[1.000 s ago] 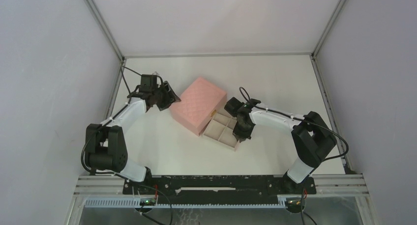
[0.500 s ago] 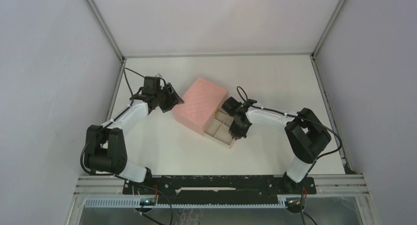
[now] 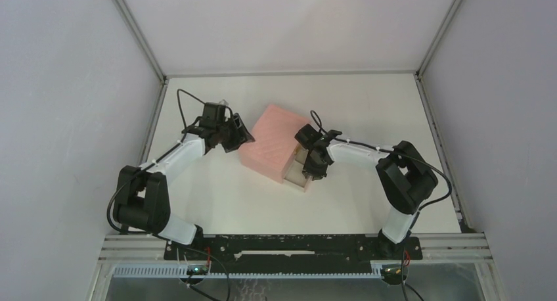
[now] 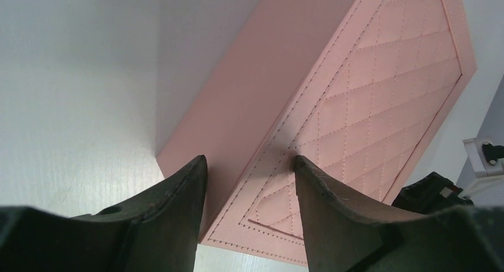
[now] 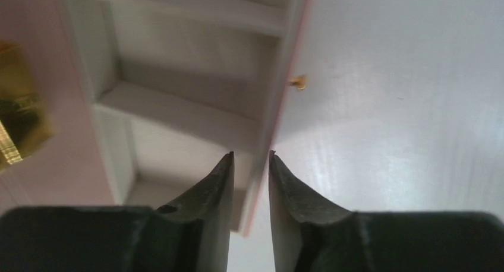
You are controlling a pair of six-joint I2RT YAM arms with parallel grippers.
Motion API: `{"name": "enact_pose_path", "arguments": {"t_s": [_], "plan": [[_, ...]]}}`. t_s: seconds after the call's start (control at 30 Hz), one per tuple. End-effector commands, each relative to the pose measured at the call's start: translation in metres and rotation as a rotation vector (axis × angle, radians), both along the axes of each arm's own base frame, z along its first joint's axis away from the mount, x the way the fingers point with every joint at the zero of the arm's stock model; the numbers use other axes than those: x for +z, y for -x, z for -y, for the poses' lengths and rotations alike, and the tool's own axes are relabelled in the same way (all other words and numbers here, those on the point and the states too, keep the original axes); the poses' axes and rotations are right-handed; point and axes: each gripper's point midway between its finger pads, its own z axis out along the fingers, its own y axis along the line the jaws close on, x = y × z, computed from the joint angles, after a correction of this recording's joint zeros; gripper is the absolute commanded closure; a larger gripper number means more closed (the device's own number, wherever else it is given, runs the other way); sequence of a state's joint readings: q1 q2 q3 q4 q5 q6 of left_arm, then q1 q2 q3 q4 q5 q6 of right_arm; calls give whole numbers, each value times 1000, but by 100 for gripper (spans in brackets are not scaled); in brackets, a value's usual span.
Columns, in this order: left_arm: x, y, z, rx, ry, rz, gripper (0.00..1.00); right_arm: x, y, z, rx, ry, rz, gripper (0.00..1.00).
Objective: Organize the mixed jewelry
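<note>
Knob point(image 5: 299, 81) (tiny, probably slippery) is fixed to the outside of the tray's wall. Right tool point(image 5: 251, 156) is narrow, left tool point(image 4: 249, 162) wide.

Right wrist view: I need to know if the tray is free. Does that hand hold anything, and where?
Cannot tell: the right hand straddles the tray's outer wall, one finger each side, but contact is unclear.

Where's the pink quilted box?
Top view: the pink quilted box sits mid-table, left gripper at its left edge, beige compartmented tray protruding at its right.
</note>
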State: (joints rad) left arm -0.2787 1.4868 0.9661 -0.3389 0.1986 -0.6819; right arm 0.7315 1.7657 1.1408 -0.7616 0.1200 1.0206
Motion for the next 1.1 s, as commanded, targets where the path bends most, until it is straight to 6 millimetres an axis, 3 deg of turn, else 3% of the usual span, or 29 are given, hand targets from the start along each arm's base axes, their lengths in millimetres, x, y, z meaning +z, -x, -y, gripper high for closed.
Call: {"name": "enact_pose_path", "arguments": {"t_s": [0.0, 0.17, 0.3, 0.37, 0.5, 0.6, 0.67, 0.7, 0.83, 1.07], "plan": [[10, 22, 7, -58, -28, -50, 40, 55, -35, -43, 224, -237, 276, 53], [36, 12, -4, -43, -81, 6, 39, 82, -31, -16, 296, -246, 398, 44], [48, -5, -15, -18, -97, 32, 39, 80, -40, 18, 260, -289, 482, 49], [48, -14, -20, -6, -98, 31, 39, 79, -43, 24, 308, -346, 529, 54], [40, -39, -30, 3, -108, 6, 39, 72, -45, 37, 410, -303, 626, 53], [26, -55, -36, 10, -137, -32, 39, 61, -54, 65, 268, -268, 578, 68], [13, -62, -35, 9, -137, -64, 39, 44, -58, 84, 145, -286, 495, 92], [8, -65, -34, 5, -135, -76, 39, 35, -58, 88, 108, -320, 449, 97], [-12, -68, -27, -15, -118, -122, 39, 21, -59, 71, 105, -480, 364, 100], [-25, -57, 3, -97, -110, -151, 39, 28, -71, 27, 152, -573, 389, 100]]}}
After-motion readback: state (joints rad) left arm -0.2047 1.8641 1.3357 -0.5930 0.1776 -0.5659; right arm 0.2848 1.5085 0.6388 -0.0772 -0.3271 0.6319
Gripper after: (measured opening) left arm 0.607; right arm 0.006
